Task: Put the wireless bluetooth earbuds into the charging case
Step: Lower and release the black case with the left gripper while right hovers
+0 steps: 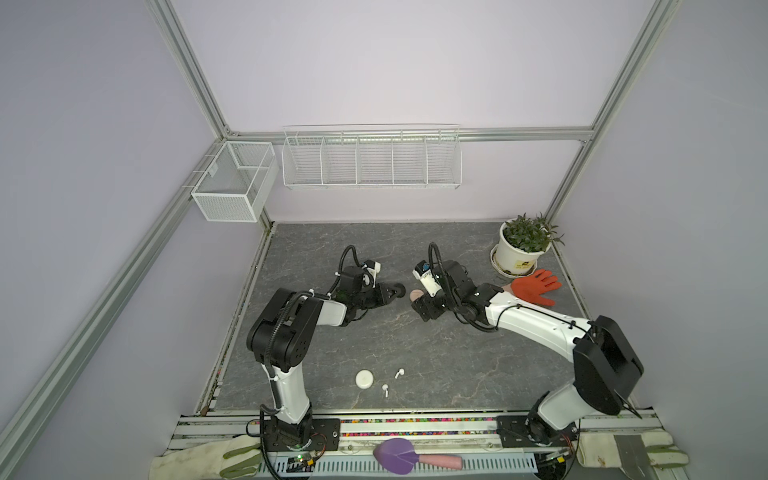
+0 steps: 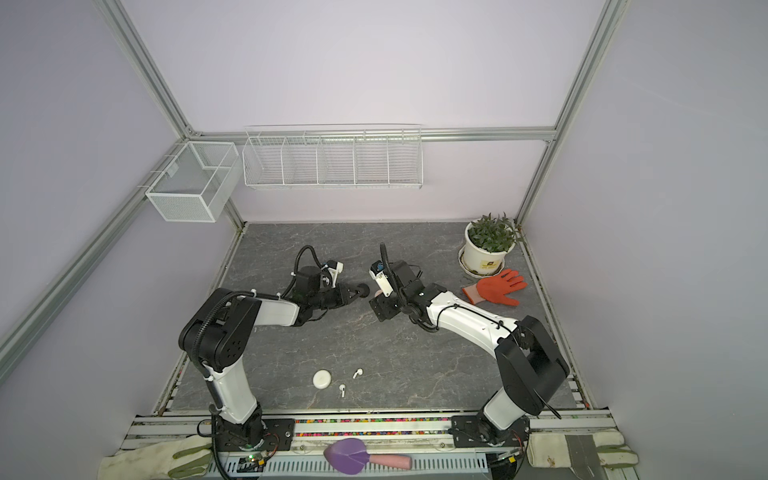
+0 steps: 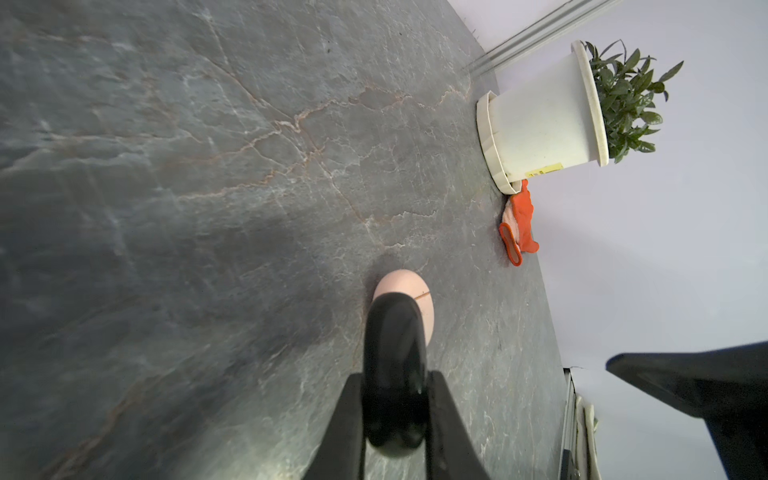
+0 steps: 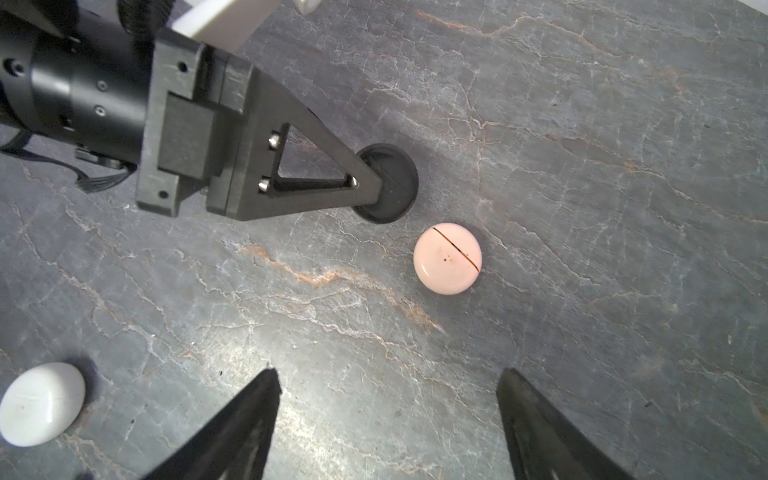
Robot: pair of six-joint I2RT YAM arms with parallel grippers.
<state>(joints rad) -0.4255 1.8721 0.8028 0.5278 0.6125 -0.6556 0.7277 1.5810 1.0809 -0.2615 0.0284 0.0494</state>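
The desk (image 1: 415, 345) carries all items. The left gripper (image 3: 395, 376) is closed on a black charging case (image 4: 395, 183) near the desk centre. The right gripper (image 4: 387, 374) is spread wide, holding nothing, above a pink charging case (image 4: 448, 258). Both wrist views show that case's closed lid seam. A closed white charging case (image 1: 365, 379) lies near the front edge. Two white earbuds (image 1: 400, 372) lie just beside it, visible only in the top views.
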